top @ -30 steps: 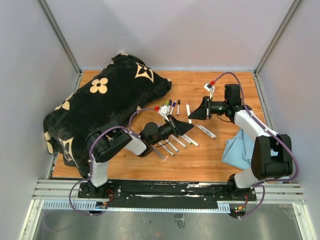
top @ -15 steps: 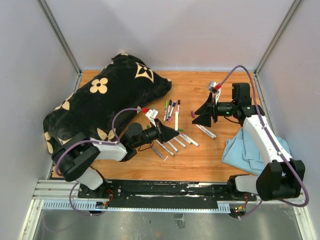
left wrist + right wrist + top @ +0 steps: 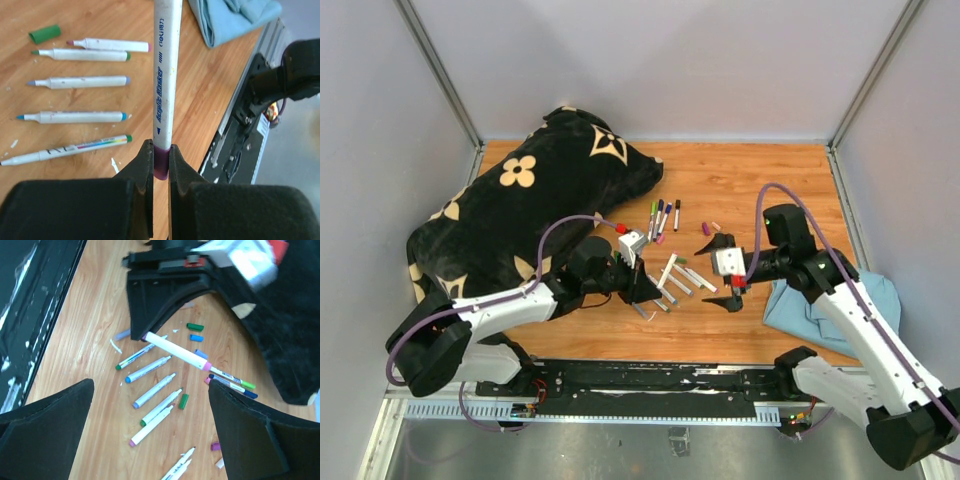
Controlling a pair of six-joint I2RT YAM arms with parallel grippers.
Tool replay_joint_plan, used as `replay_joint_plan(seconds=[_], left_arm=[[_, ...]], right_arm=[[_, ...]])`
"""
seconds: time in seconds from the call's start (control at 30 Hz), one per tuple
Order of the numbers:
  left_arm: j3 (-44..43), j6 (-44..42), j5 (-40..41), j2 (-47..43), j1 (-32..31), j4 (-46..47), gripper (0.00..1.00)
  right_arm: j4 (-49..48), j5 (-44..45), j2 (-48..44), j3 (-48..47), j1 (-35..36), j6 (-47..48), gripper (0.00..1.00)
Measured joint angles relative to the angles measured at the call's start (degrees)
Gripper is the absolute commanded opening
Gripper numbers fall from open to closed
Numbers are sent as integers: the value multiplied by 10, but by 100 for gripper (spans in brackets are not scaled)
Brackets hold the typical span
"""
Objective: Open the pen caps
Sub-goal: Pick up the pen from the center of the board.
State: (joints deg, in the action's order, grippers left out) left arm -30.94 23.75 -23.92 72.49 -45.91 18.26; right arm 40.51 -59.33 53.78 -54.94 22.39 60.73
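My left gripper (image 3: 642, 285) (image 3: 161, 161) is shut on the purple end of a white marker (image 3: 166, 65) (image 3: 175, 351), which points up and to the right above the table. Its free end shows pink in the right wrist view. My right gripper (image 3: 720, 272) (image 3: 150, 387) hangs wide open just right of it, holding nothing. Loose pen caps lie on the wood: a purple cap (image 3: 703, 230) (image 3: 215, 446), a green cap (image 3: 44, 33) (image 3: 183, 401), another green cap (image 3: 195, 326), a blue cap (image 3: 196, 337). Several capped pens (image 3: 663, 214) lie by the cushion.
A row of uncapped white markers (image 3: 680, 280) (image 3: 80, 81) (image 3: 155, 395) lies under both grippers. A big black patterned cushion (image 3: 540, 200) fills the left back. A blue cloth (image 3: 820, 300) (image 3: 235, 15) lies at the right, near the front rail (image 3: 660, 380).
My right gripper has opened wide and drawn back toward the near edge. The left gripper has pulled the marker nearer and stayed shut.
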Motion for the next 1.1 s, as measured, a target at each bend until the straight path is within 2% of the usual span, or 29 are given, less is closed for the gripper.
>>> replay_joint_plan(seconds=[0.1, 0.23, 0.5, 0.7, 0.8, 1.1], left_arm=[[-20, -15, -20, 0, 0, -50, 0], [-44, -30, -54, 5, 0, -92, 0], [-57, -39, -114, 45, -1, -111, 0], [-57, -44, -138, 48, -7, -111, 0], [-59, -46, -144, 50, -12, -112, 0], [-65, -54, -137, 57, -16, -115, 0]], right_arm=[[26, 51, 0, 7, 54, 76, 100], [40, 152, 20, 11, 142, 167, 91], [4, 355, 76, 35, 280, 243, 80], [-43, 455, 112, 59, 329, 272, 66], [-62, 489, 125, 69, 349, 282, 50], [-105, 546, 134, 93, 384, 293, 50]])
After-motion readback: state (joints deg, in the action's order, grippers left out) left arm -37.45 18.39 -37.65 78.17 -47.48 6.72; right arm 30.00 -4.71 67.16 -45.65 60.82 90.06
